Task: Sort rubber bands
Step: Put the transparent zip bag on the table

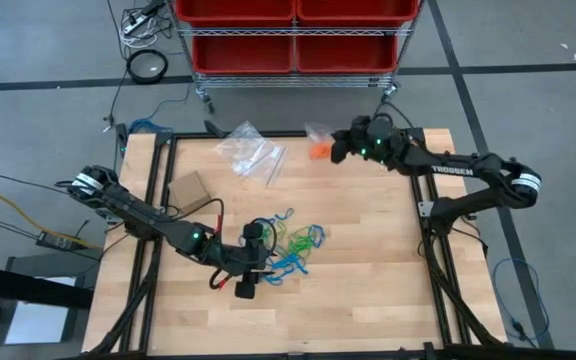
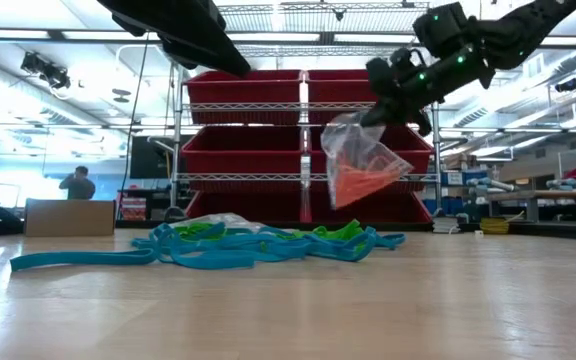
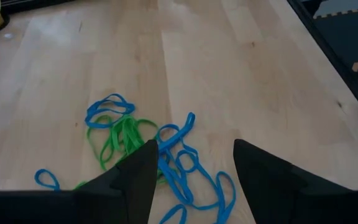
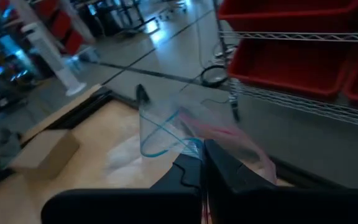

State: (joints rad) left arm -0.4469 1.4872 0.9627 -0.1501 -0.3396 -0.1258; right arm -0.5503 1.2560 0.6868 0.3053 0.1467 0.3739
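Blue and green rubber bands (image 1: 290, 245) lie in a loose tangle on the wooden table, also seen in the low view (image 2: 218, 245) and left wrist view (image 3: 166, 155). My left gripper (image 3: 194, 168) stands open above the near-left part of that tangle (image 1: 251, 268) and touches nothing. My right gripper (image 2: 383, 100) is at the table's far edge (image 1: 338, 145), shut on a clear plastic bag (image 2: 360, 160). The bag holds orange rubber bands (image 2: 358, 182). My right gripper pinches the clear bag's upper edge (image 4: 188, 146) between its two shut fingers, which reach in almost level from the table's right side. The bag hangs below the fingers, clear of the table, with the orange bands gathered in its lower part (image 2: 356, 185).
More clear plastic bags (image 1: 251, 155) lie at the far middle of the table, and a small cardboard box (image 1: 190, 190) sits at the left. A rack of red bins (image 1: 293, 40) stands beyond the far edge. Bare wood (image 1: 368, 290) spreads over the near right.
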